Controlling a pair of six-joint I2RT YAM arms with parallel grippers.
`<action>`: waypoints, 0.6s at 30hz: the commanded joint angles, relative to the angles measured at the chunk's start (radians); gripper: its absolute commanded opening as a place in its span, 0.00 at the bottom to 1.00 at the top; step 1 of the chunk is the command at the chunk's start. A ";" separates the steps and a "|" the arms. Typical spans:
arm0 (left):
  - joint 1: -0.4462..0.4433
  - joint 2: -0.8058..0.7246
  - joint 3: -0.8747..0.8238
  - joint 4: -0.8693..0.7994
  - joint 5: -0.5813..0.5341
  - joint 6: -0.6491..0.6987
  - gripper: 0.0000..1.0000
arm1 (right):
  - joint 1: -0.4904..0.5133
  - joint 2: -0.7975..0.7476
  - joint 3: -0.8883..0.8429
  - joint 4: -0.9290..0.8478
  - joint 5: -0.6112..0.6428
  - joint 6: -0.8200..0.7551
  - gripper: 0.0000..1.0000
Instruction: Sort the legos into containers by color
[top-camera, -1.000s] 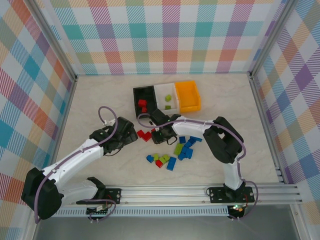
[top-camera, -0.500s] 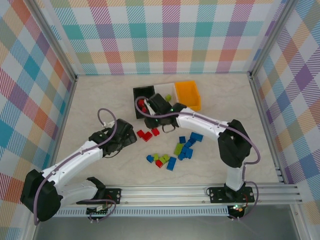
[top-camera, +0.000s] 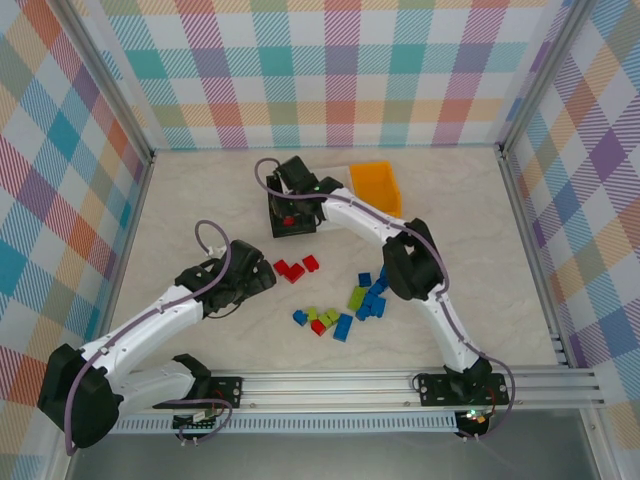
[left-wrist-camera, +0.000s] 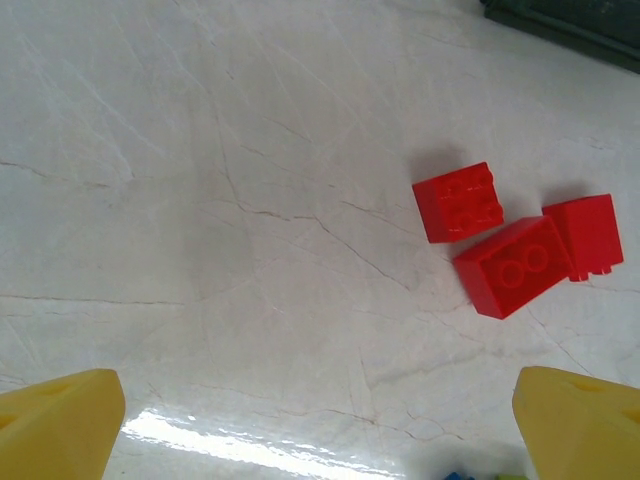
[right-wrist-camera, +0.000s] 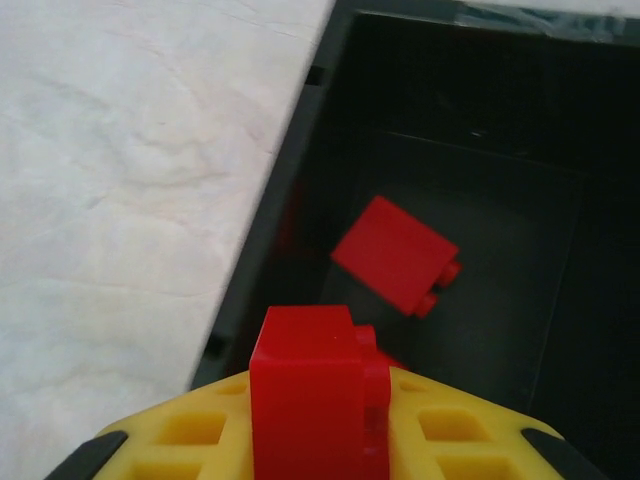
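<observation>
Table (top-camera: 200, 200): pale marbled top, plaid walls around it.
Left pincer (left-wrist-camera: 320, 425): spread wide and empty, near the loose red legos (left-wrist-camera: 505, 240) on the table.
Black bin (right-wrist-camera: 290, 200): at the back, with a fallen red lego (right-wrist-camera: 395, 255) inside.
Right pincer (top-camera: 289, 209): over the black bin, clamped on a held red lego (right-wrist-camera: 312, 390).
Mixed pile (top-camera: 345, 305): blue and green legos at mid-table.
Orange bin (top-camera: 375, 188): further right.
</observation>
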 joint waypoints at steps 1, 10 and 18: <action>0.011 0.010 -0.015 0.033 0.047 0.027 1.00 | -0.010 0.054 0.116 -0.062 0.001 0.027 0.35; 0.011 0.028 -0.033 0.129 0.133 0.047 1.00 | -0.012 -0.053 0.062 -0.030 -0.015 0.011 0.60; -0.027 0.105 0.013 0.139 0.249 0.100 1.00 | -0.013 -0.436 -0.435 0.121 0.017 0.042 0.64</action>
